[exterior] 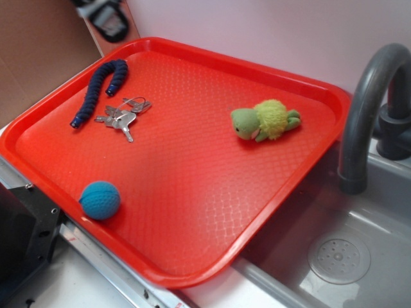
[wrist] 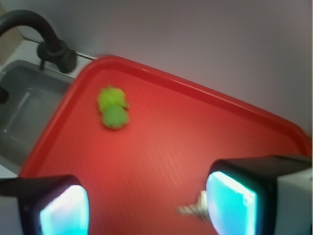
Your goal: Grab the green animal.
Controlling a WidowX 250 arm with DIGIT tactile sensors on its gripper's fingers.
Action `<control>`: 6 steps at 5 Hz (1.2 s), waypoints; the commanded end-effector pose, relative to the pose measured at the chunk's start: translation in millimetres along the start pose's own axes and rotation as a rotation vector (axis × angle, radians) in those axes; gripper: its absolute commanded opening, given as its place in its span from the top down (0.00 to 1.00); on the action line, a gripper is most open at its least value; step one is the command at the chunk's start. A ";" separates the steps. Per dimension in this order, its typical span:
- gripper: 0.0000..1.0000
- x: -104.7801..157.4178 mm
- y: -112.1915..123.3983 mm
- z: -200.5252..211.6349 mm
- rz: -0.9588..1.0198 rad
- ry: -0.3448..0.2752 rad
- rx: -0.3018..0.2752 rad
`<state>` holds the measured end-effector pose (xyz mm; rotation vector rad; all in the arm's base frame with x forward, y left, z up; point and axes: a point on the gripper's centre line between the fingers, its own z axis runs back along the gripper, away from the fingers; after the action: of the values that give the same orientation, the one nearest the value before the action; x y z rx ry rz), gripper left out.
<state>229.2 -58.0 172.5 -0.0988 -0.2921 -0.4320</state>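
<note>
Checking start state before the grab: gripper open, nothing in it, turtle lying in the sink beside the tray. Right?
Not quite. The turtle lies on the red tray, near the edge next to the sink, not in the sink; the exterior view shows it. The rest holds: in the wrist view the gripper is open and empty.

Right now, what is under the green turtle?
The red tray is under the turtle. The patch right beneath its body is covered, so anything there cannot be seen.
</note>
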 end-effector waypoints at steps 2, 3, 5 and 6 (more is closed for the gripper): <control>0.00 53.4 -15.1 -49.8 -0.115 0.035 -0.017; 0.00 57.5 -20.9 -78.8 -0.157 0.087 -0.081; 0.00 57.5 -32.0 -116.0 -0.200 0.171 -0.131; 0.00 56.1 -37.8 -132.9 -0.237 0.213 -0.148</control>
<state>292.8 -122.0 42.7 -0.1676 0.0094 -0.6640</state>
